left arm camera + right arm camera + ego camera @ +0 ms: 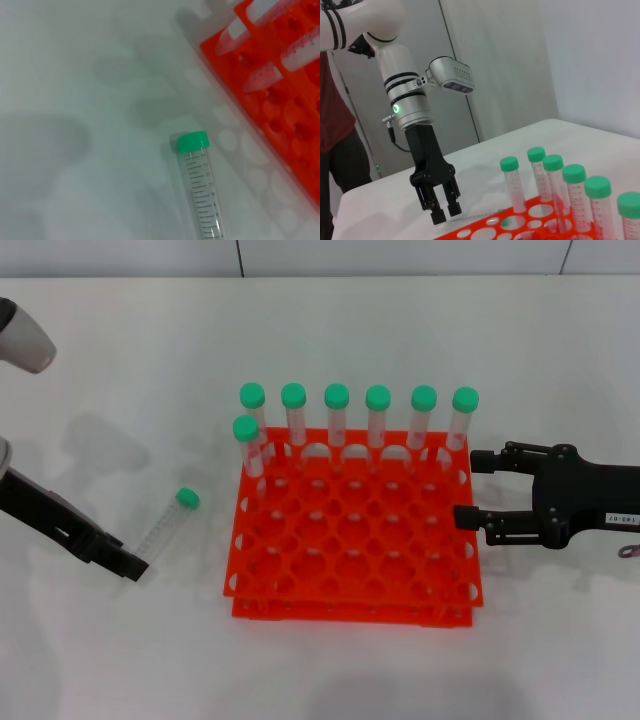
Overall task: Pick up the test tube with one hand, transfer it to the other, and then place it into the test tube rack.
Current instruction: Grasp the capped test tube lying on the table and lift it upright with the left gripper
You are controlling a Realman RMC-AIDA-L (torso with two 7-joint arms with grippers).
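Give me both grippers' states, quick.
Left gripper: open, empty, at the lying test tube's base.
Right gripper: open, empty, beside the rack.

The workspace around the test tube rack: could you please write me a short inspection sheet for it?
Surface: white table, shadows only.
Job's things: orange-red test tube rack holds seven upright green-capped tubes along its far side. One test tube lies flat on the table to the rack's left, cap pointing away from the robot.
Clutter: nothing seen.
Grippers: left gripper is low at the lying tube's bottom end, fingers slightly apart in the right wrist view, not gripping. Right gripper is open, level, at the rack's right edge.
Cables: a thin cable at the left wrist.
Surroundings: grey wall panels; a person in dark red stands behind the left arm.
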